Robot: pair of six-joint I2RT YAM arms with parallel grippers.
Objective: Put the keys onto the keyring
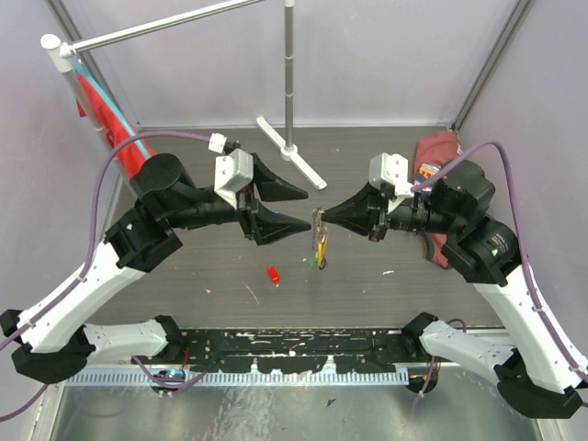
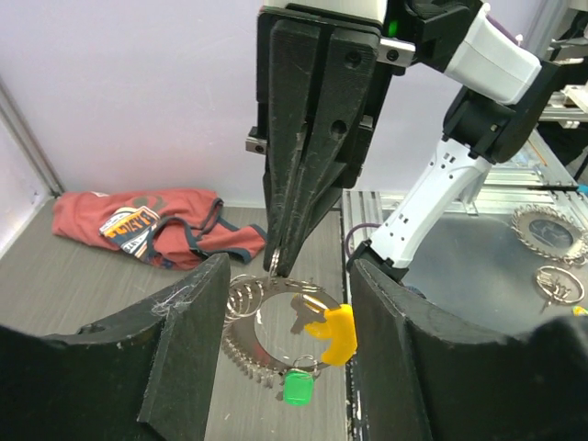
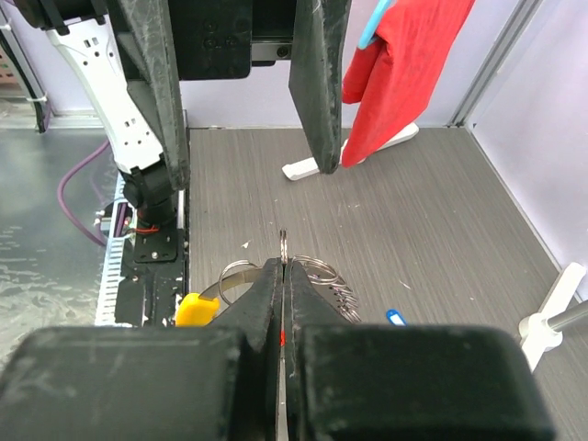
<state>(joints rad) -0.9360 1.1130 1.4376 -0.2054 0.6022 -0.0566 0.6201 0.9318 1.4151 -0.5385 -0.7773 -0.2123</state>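
Note:
The keyring (image 1: 318, 241) is a silvery loop with small rings, a yellow tag (image 2: 336, 332) and a green tag (image 2: 297, 388). It hangs above the table from my right gripper (image 1: 321, 216), which is shut on its top edge. That grip also shows in the right wrist view (image 3: 284, 264). My left gripper (image 1: 306, 209) is open and empty. Its fingers (image 2: 188, 349) stand just left of the hanging keyring (image 2: 253, 344) without touching it. The red key (image 1: 273, 274) lies on the table below the left gripper. The blue key (image 3: 395, 317) lies on the table near the ring.
A red and blue cloth (image 1: 439, 150) lies at the back right. A pole on a white cross base (image 1: 292, 152) stands at the back middle. A red garment (image 1: 108, 118) hangs on a rail at the left.

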